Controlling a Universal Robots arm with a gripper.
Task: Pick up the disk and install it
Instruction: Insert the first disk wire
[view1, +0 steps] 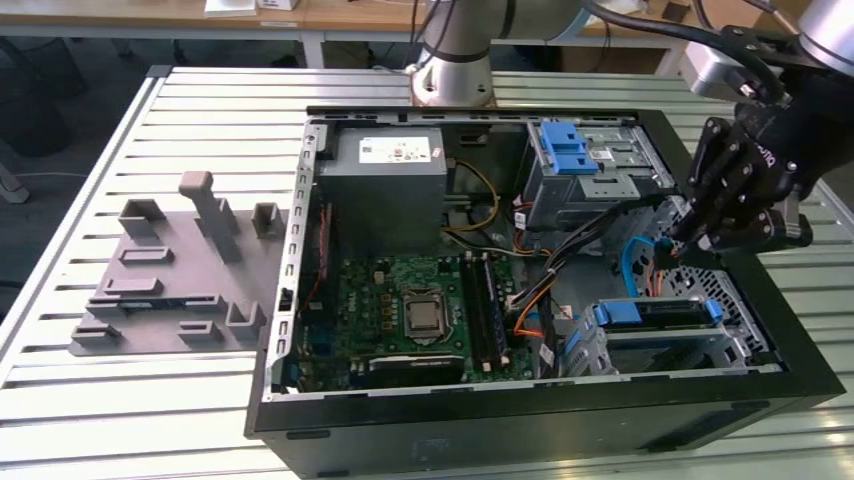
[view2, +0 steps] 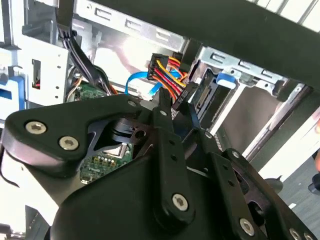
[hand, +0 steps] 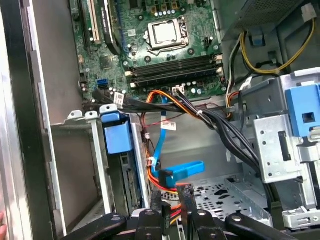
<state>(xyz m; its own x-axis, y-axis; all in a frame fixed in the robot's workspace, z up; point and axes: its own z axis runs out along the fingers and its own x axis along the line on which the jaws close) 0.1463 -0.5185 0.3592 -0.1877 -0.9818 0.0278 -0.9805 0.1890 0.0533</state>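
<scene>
tight clearance inside the open computer case (view1: 534, 400), between drive cage and cable runs

the gripper (view1: 705, 235) is hemmed in at the case wall on the exterior view's right, with a perforated floor patch (hand: 220, 192) left bare beneath it. the way is crossed by a blue cable (hand: 177, 172), black cable bundles (hand: 235, 135) and orange wires (hand: 167, 95). the lower drive cage (view1: 667, 330) is already filled by the disk (view1: 650, 312); the upper bay (view1: 587, 165) stands alongside.

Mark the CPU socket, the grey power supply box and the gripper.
Square silver CPU socket (view1: 424, 313), exterior view, centre of its metal plate.
Grey power supply box (view1: 387, 190), exterior view, bare top face.
Black gripper (hand: 173, 196), first wrist view, between fingertips.
</scene>
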